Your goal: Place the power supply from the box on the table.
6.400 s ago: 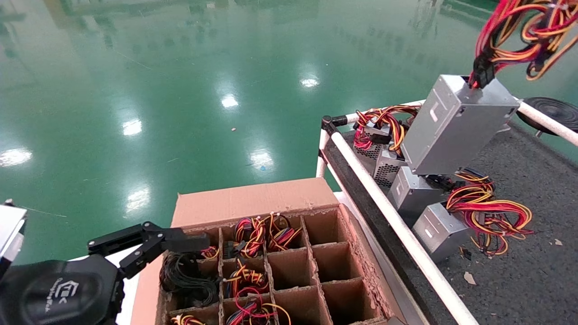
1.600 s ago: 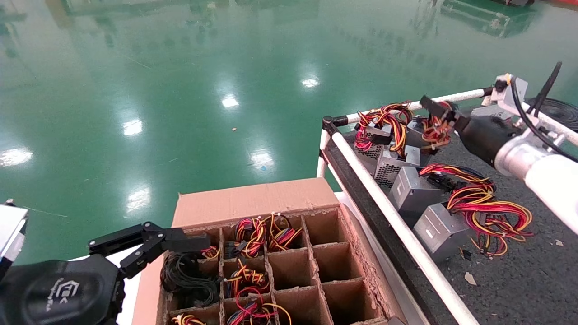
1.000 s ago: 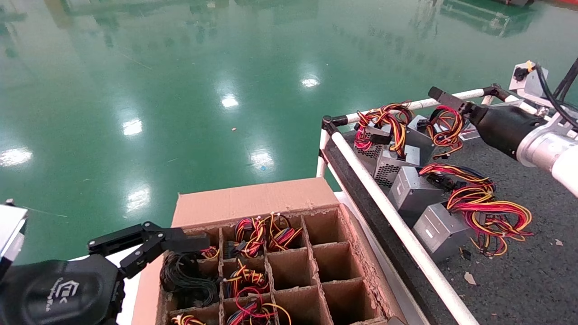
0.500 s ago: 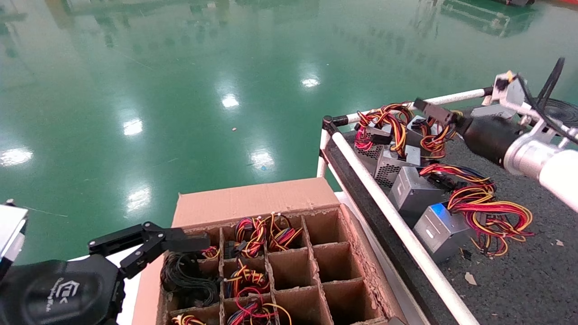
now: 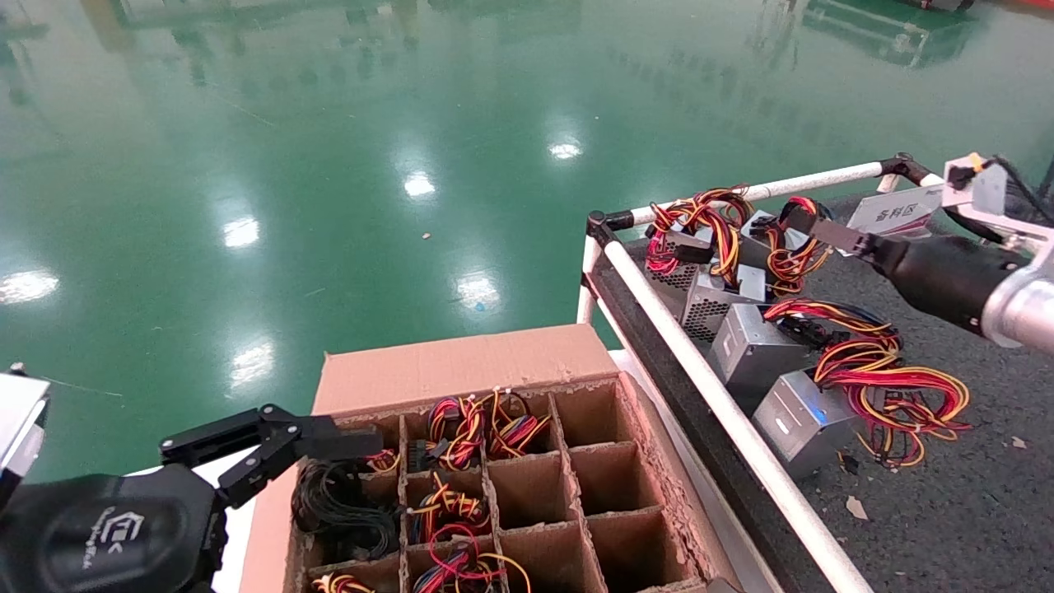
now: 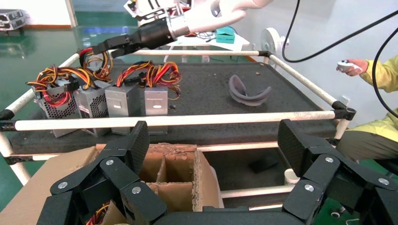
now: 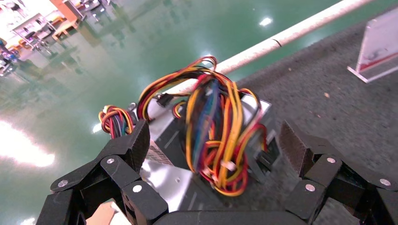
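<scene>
A silver-grey power supply (image 5: 759, 233) lies on the dark table (image 5: 955, 511) at its far corner, its red, yellow and black wires (image 7: 216, 136) curling up from the case (image 7: 164, 176). My right gripper (image 5: 797, 226) hovers just above it, open, its pads on either side of the wire bundle and clear of it. The brown box (image 5: 461, 366) stands below the table's white rail (image 5: 700, 375); wire bundles (image 5: 461, 428) show in its left cells. Over the box's far left corner my left gripper (image 5: 280, 445) hangs open and holds nothing (image 6: 216, 140).
Four more power supplies (image 5: 757, 350) with wire bundles (image 5: 893, 387) line the rail beside the placed one. A white placard (image 5: 893, 210) stands at the table's back. A grey curved part (image 6: 248, 91) lies mid-table. A person in yellow (image 6: 375, 79) is beyond the table. Glossy green floor (image 5: 329, 165) surrounds everything.
The right gripper carried the power supply by its wires high above the table, lowered it to the far corner, let go, and has now drawn back slightly. The left arm has not moved.
</scene>
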You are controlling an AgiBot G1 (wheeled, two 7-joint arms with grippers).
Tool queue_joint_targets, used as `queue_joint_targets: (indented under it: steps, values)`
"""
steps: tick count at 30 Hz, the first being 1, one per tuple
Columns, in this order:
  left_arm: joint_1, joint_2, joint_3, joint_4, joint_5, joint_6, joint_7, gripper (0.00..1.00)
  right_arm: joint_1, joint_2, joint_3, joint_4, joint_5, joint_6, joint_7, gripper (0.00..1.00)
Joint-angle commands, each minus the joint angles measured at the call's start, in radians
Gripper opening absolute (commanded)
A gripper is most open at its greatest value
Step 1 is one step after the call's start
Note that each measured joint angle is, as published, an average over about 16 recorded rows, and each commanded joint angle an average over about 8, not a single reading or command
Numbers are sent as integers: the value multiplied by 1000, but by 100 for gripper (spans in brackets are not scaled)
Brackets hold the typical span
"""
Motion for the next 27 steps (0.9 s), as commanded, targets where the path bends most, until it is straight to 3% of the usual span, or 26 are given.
queue_joint_targets:
  steps: [1, 11, 21, 27]
  values:
    - [0, 0, 0, 0, 0, 0, 0, 100, 21, 12, -8, -30, -11, -14, -6, 100]
    - [0, 0, 0, 0, 0, 0, 0, 100, 75, -39, 17, -77, 32, 2, -61, 100]
    - [0, 0, 0, 0, 0, 0, 0, 100, 78, -168, 78, -26, 99, -3, -86, 100]
    - [0, 0, 0, 0, 0, 0, 0, 100, 41, -172, 86, 50, 123, -38, -74, 100]
